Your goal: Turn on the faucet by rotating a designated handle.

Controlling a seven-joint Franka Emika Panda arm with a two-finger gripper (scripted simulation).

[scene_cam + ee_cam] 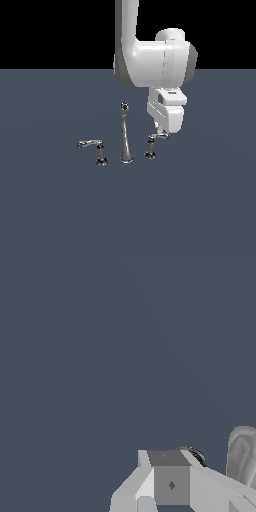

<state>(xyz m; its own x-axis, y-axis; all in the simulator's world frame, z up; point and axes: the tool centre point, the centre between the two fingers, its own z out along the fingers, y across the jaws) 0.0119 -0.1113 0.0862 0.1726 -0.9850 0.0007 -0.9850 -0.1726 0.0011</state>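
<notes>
The chrome faucet stands in the middle of the exterior view, with its tall spout [125,137] between two lever handles. The shorter-armed handle [150,150] is on the exterior view's right of the spout. Its lever [155,136] reaches to my gripper [163,134], which hangs right at the lever's end. The longer-armed twin lever [90,144] is on the exterior view's left. In the wrist view my fingers [171,476] sit together with no gap, so the gripper [167,458] is shut. A dark chrome ring [196,454] peeks out just behind them.
The faucet set stands on a flat blue-grey floor [60,210]. My white arm [145,55] comes down from above, behind the right handle. A blurred chrome shape [243,455] shows at the edge of the wrist view.
</notes>
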